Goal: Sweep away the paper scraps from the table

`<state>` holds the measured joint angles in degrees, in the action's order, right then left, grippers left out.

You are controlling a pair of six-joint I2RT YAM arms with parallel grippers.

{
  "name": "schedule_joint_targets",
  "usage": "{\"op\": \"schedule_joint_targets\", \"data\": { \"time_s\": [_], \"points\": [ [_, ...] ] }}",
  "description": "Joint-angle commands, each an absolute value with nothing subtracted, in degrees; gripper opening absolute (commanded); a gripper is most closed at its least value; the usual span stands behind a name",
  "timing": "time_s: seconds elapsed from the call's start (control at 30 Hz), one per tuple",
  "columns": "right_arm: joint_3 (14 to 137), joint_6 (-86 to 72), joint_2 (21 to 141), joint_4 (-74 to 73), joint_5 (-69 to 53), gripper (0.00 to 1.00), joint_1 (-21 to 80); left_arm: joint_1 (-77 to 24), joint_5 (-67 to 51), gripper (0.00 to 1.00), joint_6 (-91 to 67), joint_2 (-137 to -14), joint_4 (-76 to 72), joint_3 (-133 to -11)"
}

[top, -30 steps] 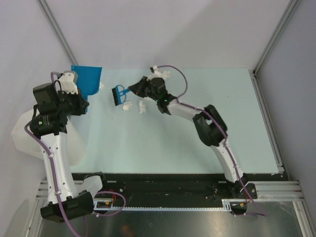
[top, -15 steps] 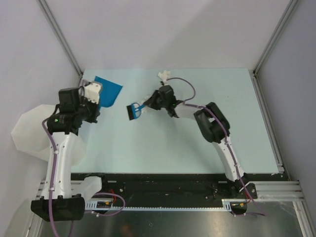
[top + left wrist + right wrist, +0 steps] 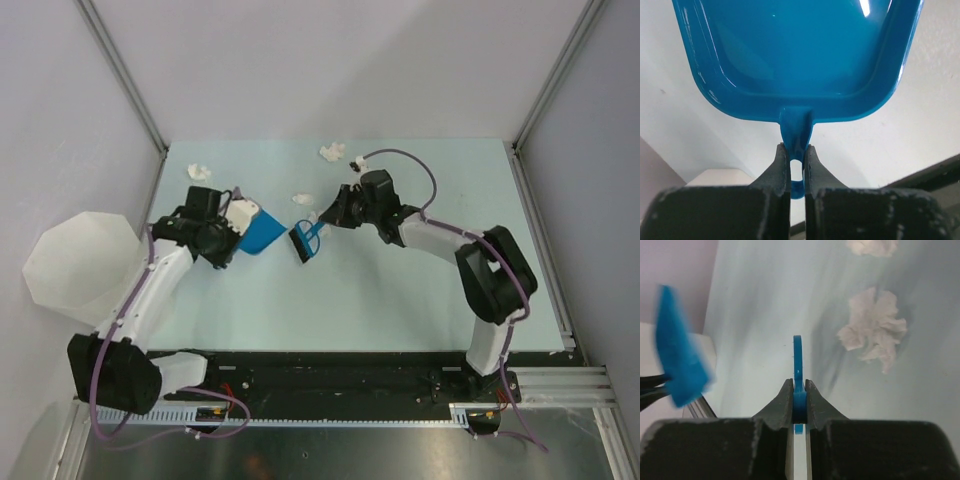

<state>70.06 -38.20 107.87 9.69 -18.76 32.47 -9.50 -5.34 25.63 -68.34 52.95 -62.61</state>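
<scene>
My left gripper is shut on the handle of a blue dustpan, which sits left of the table's middle. In the left wrist view the pan fills the top and its handle is pinched between my fingers. My right gripper is shut on a blue brush whose head is just right of the pan. The brush handle shows edge-on between the fingers. White paper scraps lie at the back left, back middle and behind the brush. One scrap lies right of the handle.
A translucent white faceted bin stands off the table's left edge. Metal frame posts rise at the back corners. The black rail with both arm bases runs along the near edge. The dustpan shows blurred at the left of the right wrist view.
The left arm has brought the dustpan from the back left corner down toward the middle. The right gripper has carried the brush right and nearer, beside the pan, and its elbow has swung right.
</scene>
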Motion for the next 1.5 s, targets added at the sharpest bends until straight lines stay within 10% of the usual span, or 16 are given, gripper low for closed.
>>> {"op": "schedule_joint_targets", "data": {
  "time_s": [0.0, 0.47, 1.07, 1.47],
  "points": [
    [70.4, -29.98, 98.27, 6.34, -16.54, 0.0, 32.61, -13.09, -1.41, 0.0, 29.18, -71.8, 50.81, -58.98],
    [77.84, 2.63, 104.31, 2.74, 21.88, 0.0, 36.9, -21.27, 7.55, 0.0, 31.2, -92.54, 42.89, -60.46],
    [94.84, -15.36, 114.71, -8.1, -13.52, 0.0, 44.03, -21.36, 3.26, 0.0, 32.96, -103.71, 42.71, -68.73],
    [88.16, -14.96, 98.89, -11.16, 2.7, 0.0, 42.36, -20.83, -9.84, 0.0, 30.15, -94.31, 42.71, -68.03]
  ]
}}
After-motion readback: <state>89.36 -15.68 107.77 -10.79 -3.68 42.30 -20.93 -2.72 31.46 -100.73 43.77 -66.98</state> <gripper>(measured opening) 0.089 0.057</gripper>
